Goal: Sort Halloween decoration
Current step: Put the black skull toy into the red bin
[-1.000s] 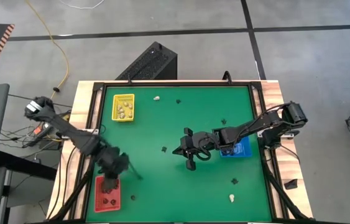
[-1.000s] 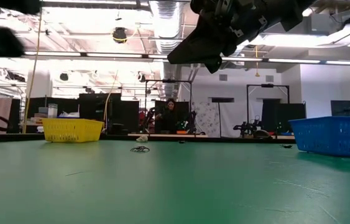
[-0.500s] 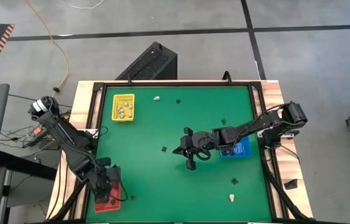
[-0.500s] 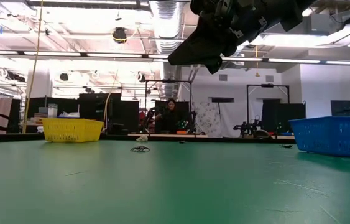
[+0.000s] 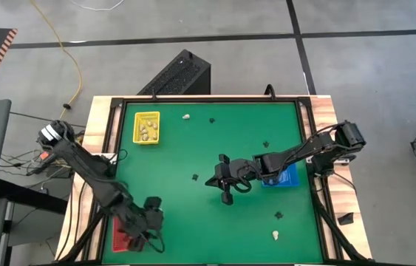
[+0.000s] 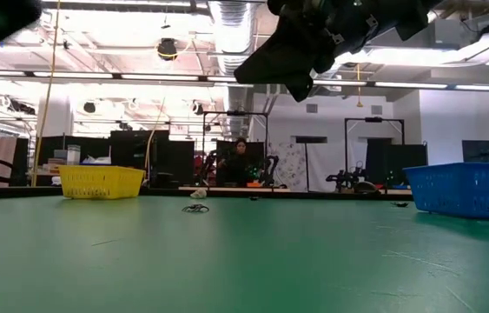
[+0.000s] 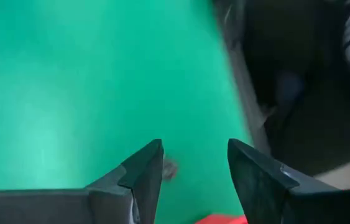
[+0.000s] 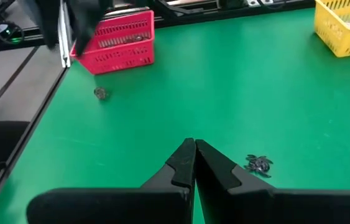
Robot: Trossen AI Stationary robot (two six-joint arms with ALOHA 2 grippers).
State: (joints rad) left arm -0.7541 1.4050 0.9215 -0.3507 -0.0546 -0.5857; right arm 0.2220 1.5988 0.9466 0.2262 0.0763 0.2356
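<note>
Left gripper (image 5: 151, 222) hangs over the near-left corner of the green table (image 5: 193, 148), just beside the red tray (image 5: 123, 238), while the right gripper (image 5: 219, 179) sits above mid-table with the blue tray (image 5: 287, 177) under its arm. From above, cream trinkets (image 5: 145, 131) lie in the yellow tray (image 5: 147, 127); another cream piece (image 5: 186, 116) and a black one (image 5: 212, 119) lie near the far edge, a black trinket (image 5: 194, 177) lies mid-table, and a black (image 5: 278, 216) and a cream piece (image 5: 275, 235) lie near the front right.

At table height, a dark arm fills the top; the yellow tray (image 6: 101, 181) stands left, the blue tray (image 6: 465, 189) right, a small trinket (image 6: 195, 209) between them.

Seen from its own wrist, the left gripper (image 7: 192, 168) stands with its fingers (image 7: 143, 171) apart and nothing between them; a small blurred object (image 7: 169, 168) lies on the mat beyond.

Seen from the other wrist, the right gripper (image 8: 193, 157) has its tips pressed together, empty, with a black spider-like trinket (image 8: 258, 164) just beside them, a dark trinket (image 8: 100, 93) near the red tray (image 8: 115, 42).
</note>
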